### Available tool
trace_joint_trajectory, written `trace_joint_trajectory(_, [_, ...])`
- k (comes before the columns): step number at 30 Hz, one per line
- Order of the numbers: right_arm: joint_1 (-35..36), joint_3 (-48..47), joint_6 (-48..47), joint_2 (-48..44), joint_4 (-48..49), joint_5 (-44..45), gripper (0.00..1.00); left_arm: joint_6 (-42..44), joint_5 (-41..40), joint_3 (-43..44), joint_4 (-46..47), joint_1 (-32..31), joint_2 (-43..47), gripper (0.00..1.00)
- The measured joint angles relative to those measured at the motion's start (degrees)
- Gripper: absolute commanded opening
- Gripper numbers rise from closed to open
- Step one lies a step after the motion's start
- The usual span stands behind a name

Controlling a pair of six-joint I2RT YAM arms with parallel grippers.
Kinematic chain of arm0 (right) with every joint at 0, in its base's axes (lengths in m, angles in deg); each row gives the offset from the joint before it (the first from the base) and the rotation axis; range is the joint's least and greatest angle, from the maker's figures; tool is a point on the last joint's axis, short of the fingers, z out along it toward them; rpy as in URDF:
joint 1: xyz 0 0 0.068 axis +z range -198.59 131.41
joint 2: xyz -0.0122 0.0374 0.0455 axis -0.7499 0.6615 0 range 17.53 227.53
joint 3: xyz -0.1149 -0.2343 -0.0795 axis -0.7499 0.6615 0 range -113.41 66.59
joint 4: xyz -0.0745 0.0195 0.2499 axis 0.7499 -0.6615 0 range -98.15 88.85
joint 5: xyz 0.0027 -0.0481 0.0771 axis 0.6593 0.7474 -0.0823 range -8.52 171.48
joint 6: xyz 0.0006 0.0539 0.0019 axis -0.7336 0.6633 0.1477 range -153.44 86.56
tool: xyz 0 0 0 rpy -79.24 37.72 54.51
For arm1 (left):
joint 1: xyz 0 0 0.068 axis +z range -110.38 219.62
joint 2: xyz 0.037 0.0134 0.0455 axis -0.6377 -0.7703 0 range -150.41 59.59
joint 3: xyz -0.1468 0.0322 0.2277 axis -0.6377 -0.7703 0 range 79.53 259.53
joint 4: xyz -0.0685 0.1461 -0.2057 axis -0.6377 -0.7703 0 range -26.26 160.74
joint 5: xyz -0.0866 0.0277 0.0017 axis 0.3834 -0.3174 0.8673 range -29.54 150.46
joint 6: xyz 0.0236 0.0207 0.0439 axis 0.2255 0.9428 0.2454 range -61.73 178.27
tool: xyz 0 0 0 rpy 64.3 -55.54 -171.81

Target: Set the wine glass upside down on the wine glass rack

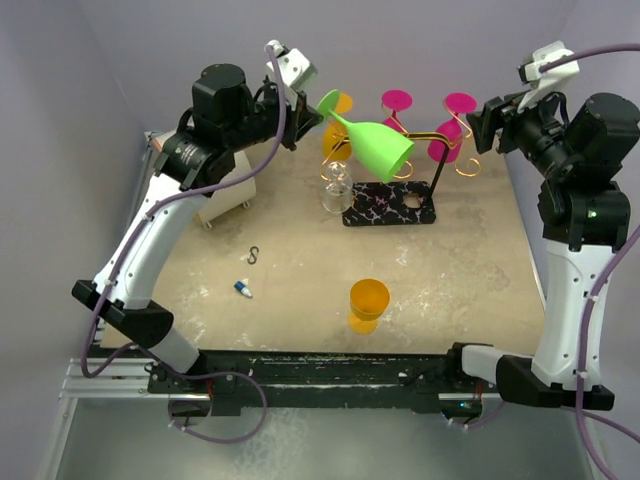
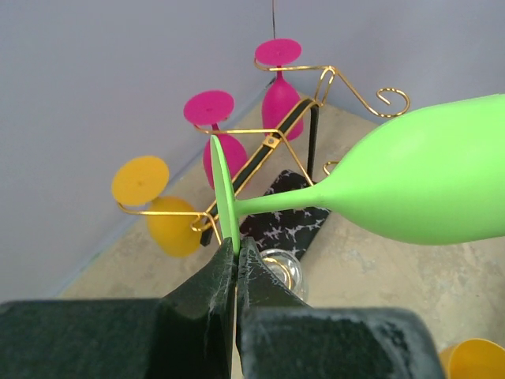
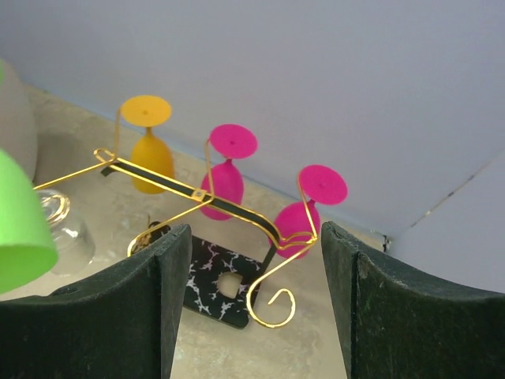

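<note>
My left gripper (image 1: 305, 100) is shut on the foot of a green wine glass (image 1: 378, 145), held in the air on its side above the rack; in the left wrist view the fingers (image 2: 235, 260) pinch the thin green foot (image 2: 222, 189) and the bowl (image 2: 426, 178) points right. The gold wire rack (image 1: 425, 135) stands on its black marbled base (image 1: 390, 205). Two pink glasses (image 1: 396, 105) and an orange glass (image 1: 338, 135) hang upside down on it. My right gripper (image 1: 482, 125) is open and empty beside the rack's right end (image 3: 272, 304).
A clear glass (image 1: 336, 185) hangs upside down from the rack's front left hook. An orange glass (image 1: 368, 303) stands upright at front centre. A white cylinder (image 1: 225, 200) sits at the left. A small metal hook (image 1: 254, 255) and a blue-white capsule (image 1: 243, 289) lie on the table.
</note>
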Motion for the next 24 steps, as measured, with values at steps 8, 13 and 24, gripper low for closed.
trace_joint_trajectory(8, [-6.3,0.3,5.7,1.0,1.7,0.9,0.70,14.8,-2.7,7.7,-3.4,-5.9,-4.3,0.00])
trace_joint_trajectory(13, [-10.3,5.1,8.6,0.1,4.4,-2.2,0.70,22.6,-3.4,12.5,-5.8,-11.1,-8.7,0.00])
trace_joint_trajectory(24, [-16.3,10.8,11.1,-1.3,7.5,-6.6,0.71,37.8,-9.8,15.2,-5.8,-21.7,-17.6,0.00])
